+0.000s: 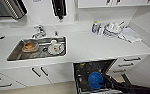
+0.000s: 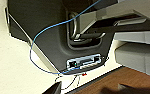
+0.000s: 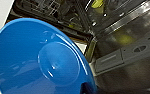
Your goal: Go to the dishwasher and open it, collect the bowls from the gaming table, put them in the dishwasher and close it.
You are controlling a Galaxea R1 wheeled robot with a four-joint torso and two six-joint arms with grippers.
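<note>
The dishwasher (image 1: pixel 96 75) stands open under the white countertop (image 1: pixel 91 47), at about five o'clock in the head view, its door dropped down so the dark racks face up and can be loaded from above. A bright blue bowl (image 1: pixel 95 80) hangs over that opening, carried in on the right arm (image 1: pixel 131 87), which reaches in from four o'clock — it sits above the rack, not yet settled among the wires, as far as I can judge. In the right wrist view the blue bowl (image 3: pixel 41 60) shows its underside and foot ring, tilted on edge, presumably so it can slot upright between the rack tines. A dark part of the right gripper (image 3: pixel 87 88) meets its rim, so I read the pincer as clenched on the bowl, though the fingers themselves are hard to make out. Beyond it lie the steel inner door (image 3: pixel 131 55) with its detergent flap and the lower rack (image 3: pixel 53 10).

The left gripper's state I cannot tell — the left wrist view shows the robot's dark base (image 2: pixel 53 32) and a blue cable (image 2: pixel 41 32) over pale floor (image 2: pixel 8 65).

At nine o'clock the sink (image 1: pixel 38 48) holds used dishes.
</note>
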